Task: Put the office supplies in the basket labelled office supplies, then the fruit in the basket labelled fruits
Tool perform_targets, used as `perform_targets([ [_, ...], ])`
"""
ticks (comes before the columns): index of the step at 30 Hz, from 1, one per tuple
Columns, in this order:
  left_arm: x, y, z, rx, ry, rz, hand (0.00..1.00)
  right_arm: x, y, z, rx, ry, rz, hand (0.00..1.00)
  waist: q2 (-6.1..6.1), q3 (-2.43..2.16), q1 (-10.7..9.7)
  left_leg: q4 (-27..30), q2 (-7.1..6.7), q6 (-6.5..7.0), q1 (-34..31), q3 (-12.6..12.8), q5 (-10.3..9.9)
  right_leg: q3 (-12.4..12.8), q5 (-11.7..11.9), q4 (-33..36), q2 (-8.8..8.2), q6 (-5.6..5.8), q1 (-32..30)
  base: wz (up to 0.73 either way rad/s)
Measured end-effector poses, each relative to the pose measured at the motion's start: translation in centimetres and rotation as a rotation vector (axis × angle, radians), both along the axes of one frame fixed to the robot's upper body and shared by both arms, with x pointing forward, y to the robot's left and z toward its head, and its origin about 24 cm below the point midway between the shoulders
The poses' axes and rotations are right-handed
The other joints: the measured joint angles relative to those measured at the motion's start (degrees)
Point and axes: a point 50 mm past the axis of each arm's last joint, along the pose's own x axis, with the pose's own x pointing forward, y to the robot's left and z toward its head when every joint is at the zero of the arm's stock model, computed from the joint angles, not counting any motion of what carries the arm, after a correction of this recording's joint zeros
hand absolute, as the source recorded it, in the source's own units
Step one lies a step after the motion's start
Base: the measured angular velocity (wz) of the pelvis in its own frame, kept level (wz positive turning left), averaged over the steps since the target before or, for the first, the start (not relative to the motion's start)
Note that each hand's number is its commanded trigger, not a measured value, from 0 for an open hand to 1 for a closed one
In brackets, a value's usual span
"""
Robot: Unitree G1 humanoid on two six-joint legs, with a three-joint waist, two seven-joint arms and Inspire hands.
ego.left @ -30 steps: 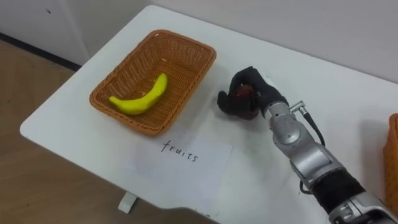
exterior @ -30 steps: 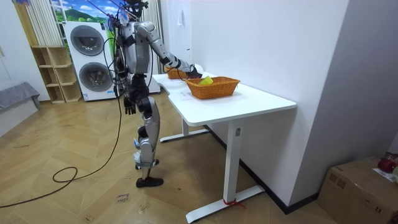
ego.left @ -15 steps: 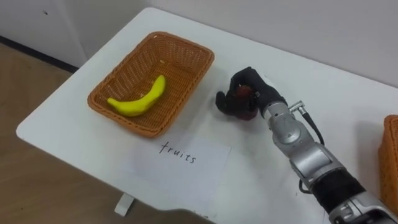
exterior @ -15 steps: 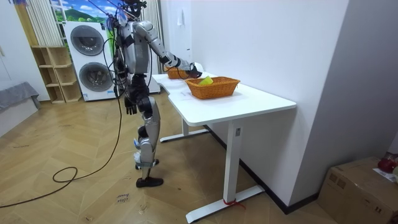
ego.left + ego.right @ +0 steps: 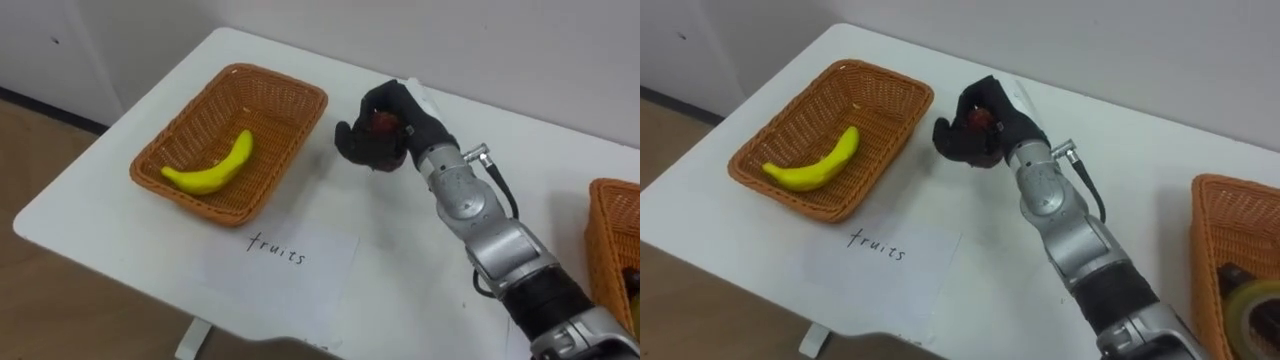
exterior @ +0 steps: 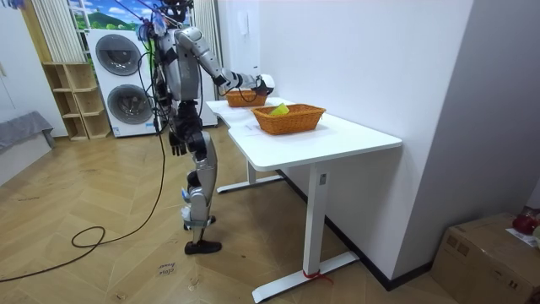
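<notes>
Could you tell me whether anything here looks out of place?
Nothing stands out: the banana lies in the fruit basket, its label sheet flat in front, the right hand gripping a dark red item.

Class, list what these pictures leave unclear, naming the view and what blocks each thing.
1. Red item, left eye view: the right hand is curled round it, so what kind of thing it is stays hidden.
2. Second basket, right eye view: cut off by the picture's right edge, its contents partly lost.
3. Left hand, room view: hangs by the hip, too small for any detail.
</notes>
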Motion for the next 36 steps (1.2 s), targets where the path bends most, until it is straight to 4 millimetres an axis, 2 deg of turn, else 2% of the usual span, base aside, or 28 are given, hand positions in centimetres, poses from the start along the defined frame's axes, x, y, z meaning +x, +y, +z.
perform_targets([
  [6,-1.1,-0.1,-0.1,-0.003,0.029,0.033,0.0,0.2,-0.8,0.6,0.007,-0.015,-0.015,1.0,0.2,-0.06,-0.1,0.0,0.0,0.0,0.1,0.1,0.0,0.0,0.0,0.0,-0.01,0.0,0.3,0.0],
  [16,-1.7,0.0,-0.2,-0.011,0.055,0.037,0.0,0.1,-0.2,2.3,0.003,-0.083,0.021,1.0,0.54,-0.26,0.3,0.0,-0.07,-0.01,1.0,-0.1,0.0,-0.2,0.0,0.0,0.0,0.01,1.4,0.01],
  [23,-1.7,0.4,-0.1,0.001,0.059,0.049,0.0,0.0,0.1,2.8,0.016,-0.104,0.033,1.0,0.15,-0.58,0.6,-0.6,-0.08,-0.02,2.1,-0.3,0.0,-0.1,0.0,0.0,0.01,0.04,2.4,0.0],
  [28,-1.8,0.5,-0.1,0.004,0.064,0.062,0.0,0.0,0.1,2.8,0.011,-0.103,0.031,1.0,0.16,-0.56,1.4,-0.6,-0.07,-0.02,2.8,-0.3,0.0,-0.1,0.0,0.0,0.01,0.04,3.1,0.0],
  [33,-1.9,0.7,0.0,-0.013,0.069,0.066,0.0,0.0,0.1,2.8,0.01,-0.104,0.031,1.0,-0.41,-0.9,2.0,-0.5,-0.05,-0.03,2.4,-0.2,0.0,-0.1,0.0,0.0,0.01,0.03,2.7,0.0],
  [36,-2.1,0.7,0.0,-0.024,0.079,0.066,0.0,0.0,0.3,2.9,0.016,-0.102,0.032,1.0,-0.81,-0.91,2.5,-0.5,-0.08,-0.02,2.5,-0.3,0.0,-0.1,0.0,0.1,-0.01,0.03,2.8,0.0],
])
